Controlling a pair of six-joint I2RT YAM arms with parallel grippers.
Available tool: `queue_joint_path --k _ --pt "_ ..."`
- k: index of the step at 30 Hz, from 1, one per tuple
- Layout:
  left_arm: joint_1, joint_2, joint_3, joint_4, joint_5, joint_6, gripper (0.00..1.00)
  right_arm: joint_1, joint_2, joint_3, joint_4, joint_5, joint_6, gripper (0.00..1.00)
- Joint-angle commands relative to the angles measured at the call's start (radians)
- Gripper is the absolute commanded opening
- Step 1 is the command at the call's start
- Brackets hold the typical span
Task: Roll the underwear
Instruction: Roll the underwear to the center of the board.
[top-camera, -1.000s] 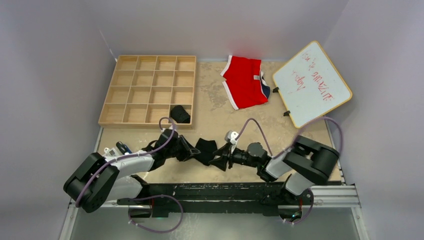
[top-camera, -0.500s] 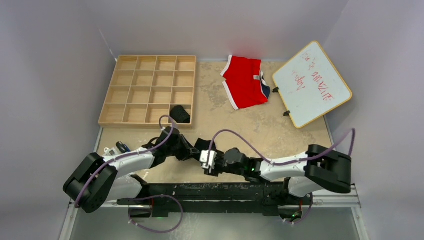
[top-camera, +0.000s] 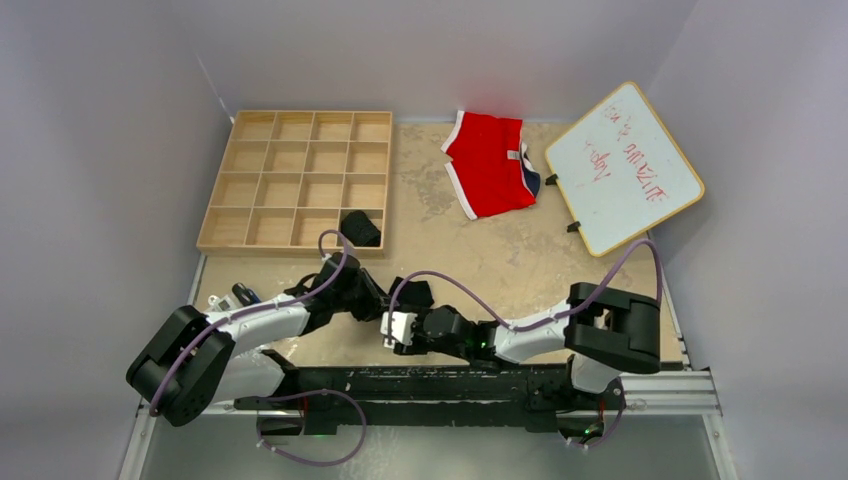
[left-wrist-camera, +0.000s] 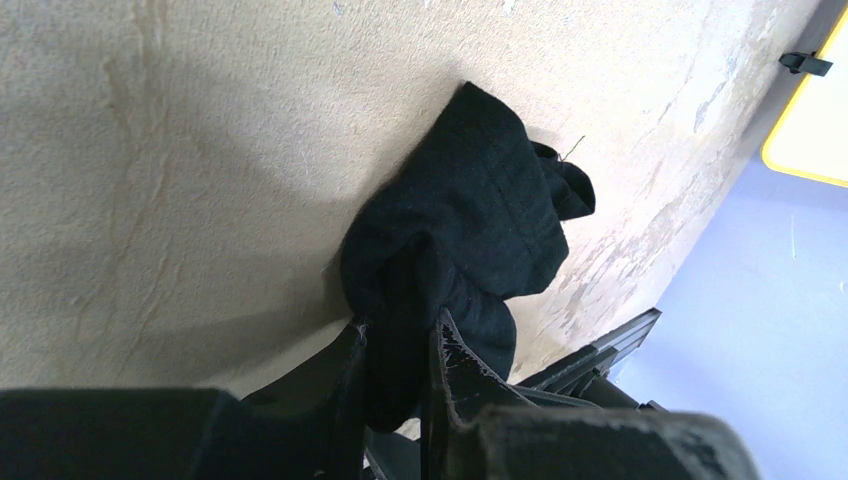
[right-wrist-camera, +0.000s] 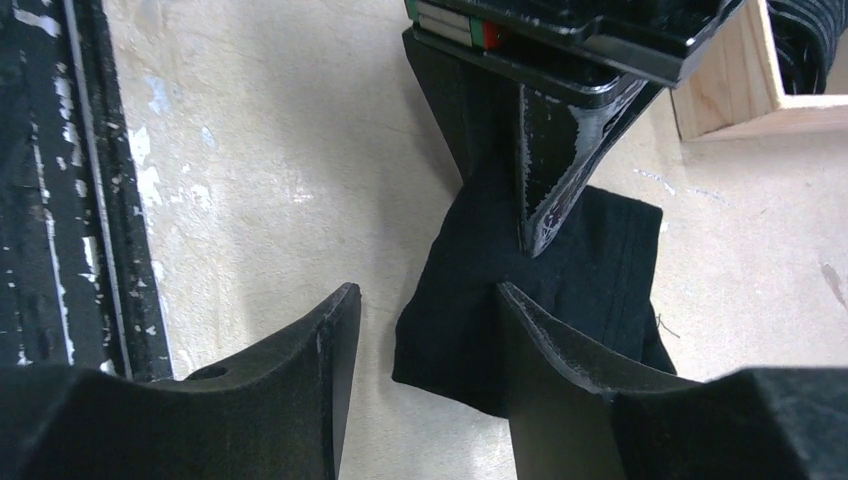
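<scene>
- Item 1, small black soft fabric underwear (left-wrist-camera: 470, 230): lies bunched on the beige desk (top-camera: 480, 250), near the front edge and between the 2 arms. It is not yet a roll.
- Left pincer (left-wrist-camera: 398, 335): clenched on a raised fold at 1 end of the garment, lifting that end slightly.
- Right pincer (right-wrist-camera: 425, 300): released, jaws apart and gripping nothing. A corner of the fabric sits between the jaws, 1 finger over bare desk and the other in front of the cloth.
- Step in hand, as judged: take a second hold so the cloth can be turned over on itself.
- Handling advice: close on the free edge only, keep it low to the desk, and turn toward the left pincer's hold so the layers stack tight. The limp fabric is likely to sag or spring loose if held by a single layer.
- Item 2, second black ribbed underwear (top-camera: 360, 228): sits in the near right compartment of the wooden grid tray (top-camera: 270, 247).
- Surroundings: red briefs with white trim (top-camera: 490, 165) and a tilted whiteboard (top-camera: 625, 165) lie well apart at the far side.
- Obstructions: the 2 pincers are close together, so a collision is possible. The black rail (right-wrist-camera: 50, 200) runs just beside the right pincer.
</scene>
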Motion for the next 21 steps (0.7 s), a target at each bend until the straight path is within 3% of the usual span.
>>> queue_joint_path --k 1,5,11,17,21 --pt "0.006 0.003 0.006 -0.079 -0.024 0.036 0.00 0.002 0.042 0.019 -0.035 0.096 0.014 0.52" --pt "0.006 -0.007 0.004 -0.087 -0.026 0.039 0.00 0.001 0.073 0.024 -0.074 0.114 0.068 0.44" --pt "0.006 -0.017 0.009 -0.106 -0.026 0.046 0.00 0.001 0.104 0.040 -0.067 0.102 0.093 0.12" --pt "0.015 -0.048 0.009 -0.133 -0.034 0.049 0.00 -0.030 0.104 0.011 -0.057 0.024 0.182 0.00" --pt "0.029 -0.083 -0.004 -0.138 -0.040 0.050 0.20 -0.124 0.048 -0.059 0.045 -0.198 0.311 0.00"
